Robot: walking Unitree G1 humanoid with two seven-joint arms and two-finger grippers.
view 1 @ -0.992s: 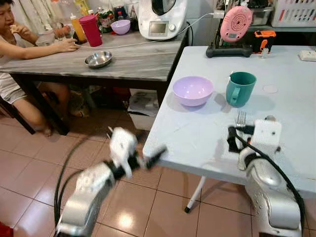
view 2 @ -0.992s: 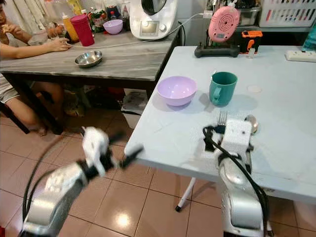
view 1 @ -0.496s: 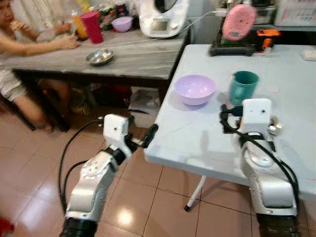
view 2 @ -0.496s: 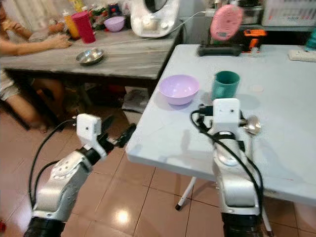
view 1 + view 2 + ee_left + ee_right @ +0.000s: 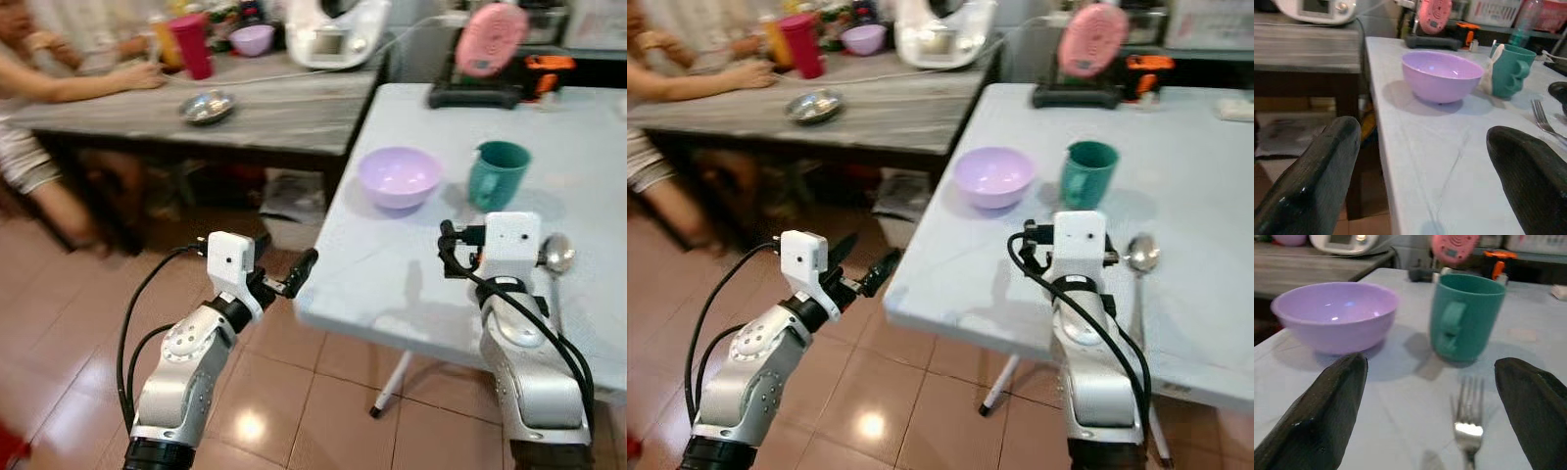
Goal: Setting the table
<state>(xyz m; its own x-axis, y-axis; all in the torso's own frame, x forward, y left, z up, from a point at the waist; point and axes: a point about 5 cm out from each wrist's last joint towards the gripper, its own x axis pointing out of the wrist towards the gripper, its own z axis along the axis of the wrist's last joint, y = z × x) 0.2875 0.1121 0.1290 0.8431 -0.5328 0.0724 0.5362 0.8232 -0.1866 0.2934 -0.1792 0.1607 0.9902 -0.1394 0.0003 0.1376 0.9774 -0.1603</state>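
A purple bowl [image 5: 399, 176] and a teal mug [image 5: 498, 174] stand side by side on the pale blue table [image 5: 392, 269]. A spoon [image 5: 556, 253] lies nearer the front, just right of my right wrist. A fork [image 5: 1467, 423] lies on the table in front of the mug, between the open fingers of my right gripper [image 5: 1430, 367], which hovers low over it and touches nothing. My left gripper [image 5: 284, 266] is open and empty at the table's left corner, a little above its top, pointing at the bowl [image 5: 1442, 76].
To the left stands a grey wooden table [image 5: 265, 117] with a steel bowl [image 5: 208, 105], a red cup [image 5: 193, 44] and a white appliance [image 5: 338, 29]. A person [image 5: 59, 93] sits at its far left. A pink device [image 5: 490, 37] stands at the blue table's back. Brown tiled floor [image 5: 88, 323] lies below.
My left arm has moved a little at the table's corner. My right wrist has risen a little over the cutlery, uncovering the spoon. The camera has shifted a little.
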